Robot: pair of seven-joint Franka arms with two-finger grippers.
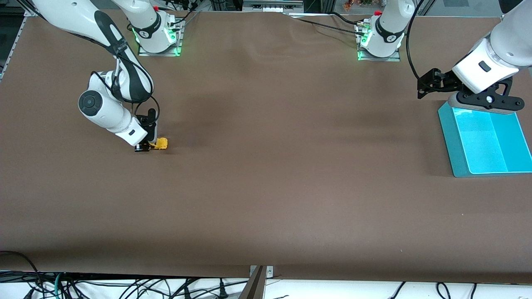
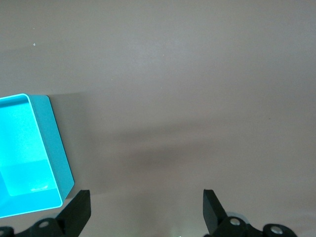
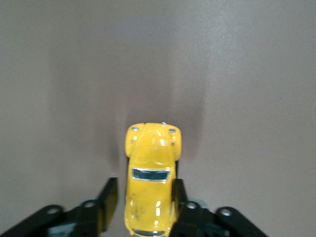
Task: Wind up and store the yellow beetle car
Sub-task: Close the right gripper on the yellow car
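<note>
I have the right gripper (image 1: 148, 146) down at the table (image 1: 266, 187) toward the right arm's end, and its two black fingers (image 3: 109, 200) are closing on the flanks of the car (image 1: 161, 143), one on each side, but the claw is still partly open and not yet clamped on the toy. In the right wrist view the car (image 3: 151, 175) sits squarely between the fingers, its rounded nose pointing away from the gripper, its dark windscreen just past the fingertips and two small headlights showing at the nose end. From the front camera I can see only the yellow nose poking out from the gripper on the side toward the left arm's end; the car appears to be resting on the brown table, though I cannot tell for sure that its wheels touch the surface. The right arm is folded down steeply over that spot, wrist low. My left gripper (image 1: 484, 101) hangs in the air over the edge of the bin (image 1: 453, 141) that lies farther from the front camera, at the left arm's end of the table, well apart from the car. In the left wrist view its fingers (image 2: 77, 210) stand spread wide with nothing between them but bare table, and a corner of the turquoise bin (image 2: 54, 143) shows off to one side. The left arm waits there. The bin is a shallow turquoise tray with sloping walls.
</note>
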